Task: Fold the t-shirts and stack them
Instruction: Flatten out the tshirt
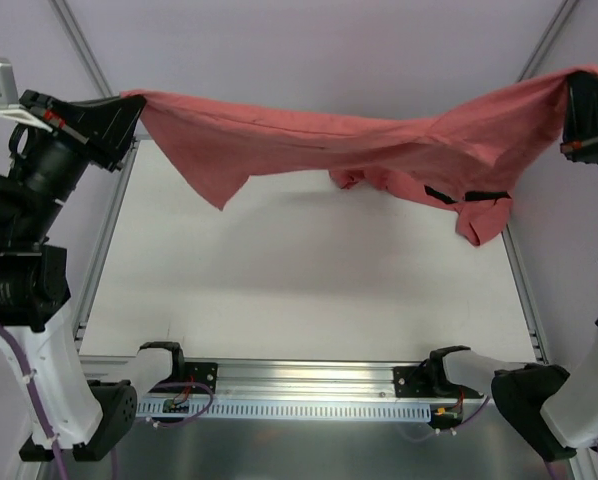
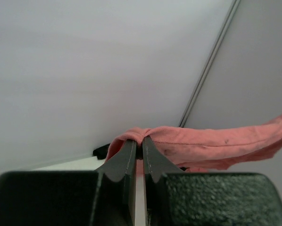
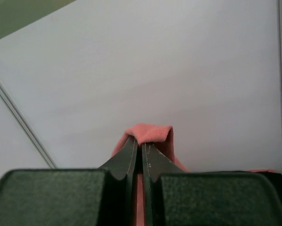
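One held t-shirt, a pile of other clothes, two arms, and two pairs of fingers are in view.

Nearest, the two arm bases sit on a metal rail [image 1: 309, 372] at the near edge of the tabletop [image 1: 279, 290]. The left arm [image 1: 39, 220] rises along the left side and the right arm [image 1: 591, 130] along the right. Both reach toward the far end.

The left fingers [image 2: 127, 157] are pressed together with only a thin slit between them, pinching a rolled edge of the t-shirt [image 2: 216, 141] at their tips. The cloth runs off to the right from there. The right fingers [image 3: 129, 155] are closed just as tightly on another bunched bit of the same t-shirt [image 3: 150, 133], which folds over their tips.

From above, the t-shirt [image 1: 379, 150] hangs stretched between the two arms over the far part of the tabletop, sagging in the middle. One flap droops left of centre, a crumpled pile of other clothes lies on the tabletop right of centre, and the pile's end lies near the right end. Whether any low point of the held t-shirt touches the tabletop cannot be told. Two short black marks show in the folds near the right end.
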### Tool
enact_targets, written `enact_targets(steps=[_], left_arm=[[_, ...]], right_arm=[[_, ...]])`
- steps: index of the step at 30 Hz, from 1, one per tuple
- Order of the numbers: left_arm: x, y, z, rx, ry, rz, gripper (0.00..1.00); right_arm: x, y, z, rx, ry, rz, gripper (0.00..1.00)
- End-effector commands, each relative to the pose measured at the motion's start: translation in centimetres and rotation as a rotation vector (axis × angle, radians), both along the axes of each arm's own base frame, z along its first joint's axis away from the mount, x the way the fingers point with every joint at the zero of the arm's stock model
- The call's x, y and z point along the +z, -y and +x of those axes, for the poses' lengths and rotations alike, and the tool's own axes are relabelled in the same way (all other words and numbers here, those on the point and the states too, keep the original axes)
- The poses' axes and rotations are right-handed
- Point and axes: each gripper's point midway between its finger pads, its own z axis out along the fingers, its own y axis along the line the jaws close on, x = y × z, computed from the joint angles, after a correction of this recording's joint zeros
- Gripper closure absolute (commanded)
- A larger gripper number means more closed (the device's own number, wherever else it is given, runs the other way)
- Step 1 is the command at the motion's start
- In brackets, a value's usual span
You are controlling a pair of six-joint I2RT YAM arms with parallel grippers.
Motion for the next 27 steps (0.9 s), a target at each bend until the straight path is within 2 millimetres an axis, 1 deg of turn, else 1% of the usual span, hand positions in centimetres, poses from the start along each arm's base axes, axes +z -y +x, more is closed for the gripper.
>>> enact_targets(steps=[1, 2, 4, 5, 8, 12, 15, 18, 21, 22, 23, 24, 25, 26, 27], left_arm=[[0.5, 0.0, -3.1, 0.007, 0.039, 0.017, 1.0], [1.1, 0.0, -4.4, 0.01, 0.062, 0.018, 1.0], [1.1, -0.1, -5.4, 0.017, 0.058, 0.015, 1.0], [1.6, -0.1, -6.2, 0.018, 0.073, 0.012, 1.0], [2.0, -0.2, -7.5, 0.026, 0.092, 0.003, 1.0], [2.4, -0.3, -8.4, 0.031, 0.107, -0.012, 1.0], [2.1, -0.4, -8.1, 0.034, 0.09, -0.013, 1.0], [1.3, -0.5, -7.1, 0.042, 0.062, -0.018, 1.0], [-0.6, -0.7, -4.6, 0.046, -0.009, -0.018, 1.0], [-2.1, -0.7, -3.0, 0.048, -0.059, -0.018, 1.0], [-2.9, -0.7, -1.9, 0.047, -0.086, -0.025, 1.0], [-5.1, -0.8, 0.1, 0.049, -0.152, -0.027, 1.0], [-6.0, -0.9, 1.2, 0.051, -0.176, -0.031, 1.0], [-6.9, -0.9, 3.1, 0.053, -0.205, -0.034, 1.0], [-8.6, -1.1, 4.8, 0.06, -0.252, -0.039, 1.0]], right_arm=[[0.5, 1.1, -1.7, -0.042, 0.029, 0.006, 1.0], [0.6, 1.3, -2.4, -0.045, 0.037, 0.008, 1.0], [0.9, 1.9, -3.9, -0.067, 0.06, -0.011, 1.0], [1.1, 2.1, -4.4, -0.068, 0.067, -0.011, 1.0], [1.4, 2.4, -5.8, -0.073, 0.088, -0.006, 1.0], [1.4, 2.4, -5.8, -0.071, 0.088, -0.008, 1.0], [1.0, 2.1, -4.7, -0.066, 0.065, -0.015, 1.0], [-0.1, 1.6, -2.5, -0.064, 0.01, -0.034, 1.0], [-2.7, 0.7, 1.3, -0.061, -0.091, -0.062, 1.0], [-4.4, 0.3, 3.2, -0.058, -0.15, -0.077, 1.0], [-5.7, -0.3, 5.2, -0.047, -0.198, -0.092, 1.0], [-6.9, -0.7, 6.6, -0.04, -0.24, -0.094, 1.0], [-7.9, -1.1, 8.1, -0.031, -0.279, -0.102, 1.0], [-9.9, -2.0, 11.0, -0.017, -0.348, -0.117, 1.0], [-11.0, -2.4, 12.5, -0.01, -0.383, -0.118, 1.0]])
